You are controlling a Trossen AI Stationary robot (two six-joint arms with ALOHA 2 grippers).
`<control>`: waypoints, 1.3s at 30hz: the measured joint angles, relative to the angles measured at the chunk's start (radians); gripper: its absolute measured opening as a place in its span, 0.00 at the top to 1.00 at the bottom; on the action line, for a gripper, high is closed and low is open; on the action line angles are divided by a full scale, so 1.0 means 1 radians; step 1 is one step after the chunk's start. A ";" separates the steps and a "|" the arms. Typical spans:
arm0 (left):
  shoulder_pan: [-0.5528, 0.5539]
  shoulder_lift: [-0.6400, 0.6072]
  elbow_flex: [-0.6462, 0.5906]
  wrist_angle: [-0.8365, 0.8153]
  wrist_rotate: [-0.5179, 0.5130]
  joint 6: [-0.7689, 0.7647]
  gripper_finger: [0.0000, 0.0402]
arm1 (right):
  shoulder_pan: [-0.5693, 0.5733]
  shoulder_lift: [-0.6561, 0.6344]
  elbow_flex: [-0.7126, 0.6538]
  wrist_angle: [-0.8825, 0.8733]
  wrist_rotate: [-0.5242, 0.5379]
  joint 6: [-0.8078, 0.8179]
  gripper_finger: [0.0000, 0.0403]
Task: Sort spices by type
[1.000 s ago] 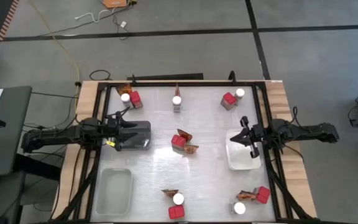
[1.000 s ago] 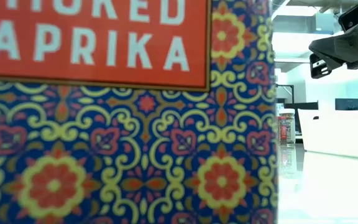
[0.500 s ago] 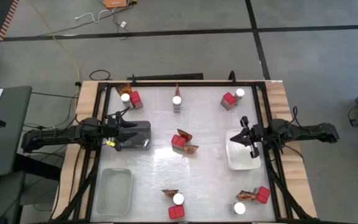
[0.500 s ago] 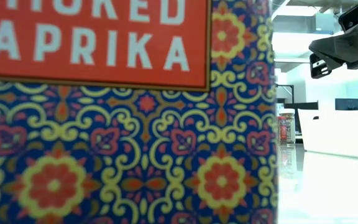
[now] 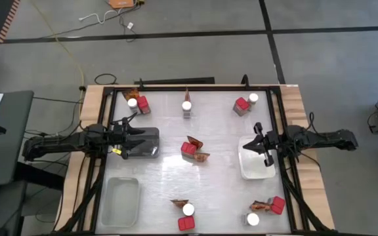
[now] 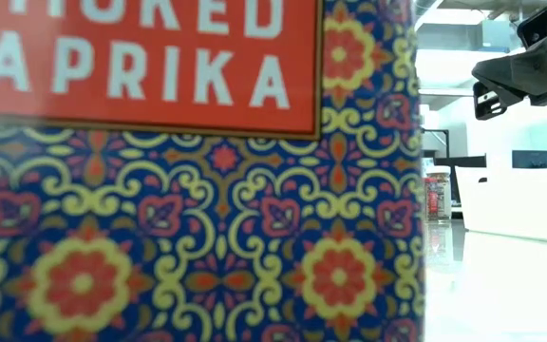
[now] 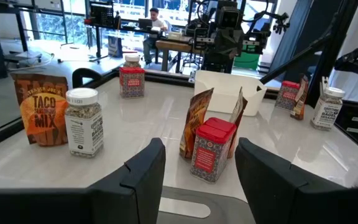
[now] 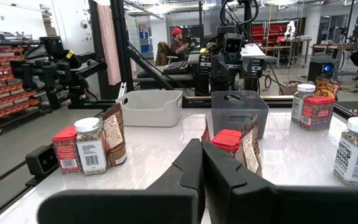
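- The left gripper (image 5: 138,141) hovered over the grey tray (image 5: 151,142), fingers apart and empty.
- The right gripper (image 5: 258,143), fingers together, hung over the white tray (image 5: 257,170).
- Between them, well apart from both, stood a red box (image 5: 188,149) with seemingly two packets (image 5: 196,149).

place: robotics lab | cues: other robot arms (image 8: 229,50), workbenches (image 8: 340,53)

A grey tray (image 5: 142,143), a white tray (image 5: 256,166) and a clear tray (image 5: 120,202) sit on the table (image 5: 222,190); a seated person (image 8: 178,42) works beyond.
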 joint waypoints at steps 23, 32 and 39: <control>0.000 0.000 0.000 0.000 0.000 0.000 0.54 | -0.002 0.000 0.000 0.006 0.050 0.026 0.91; 0.000 0.000 0.000 0.000 0.000 0.000 0.54 | -0.001 0.000 0.000 0.008 0.048 0.026 0.91; 0.000 0.000 0.000 0.000 0.000 0.000 0.54 | -0.002 0.001 0.026 -0.012 0.053 -0.001 0.91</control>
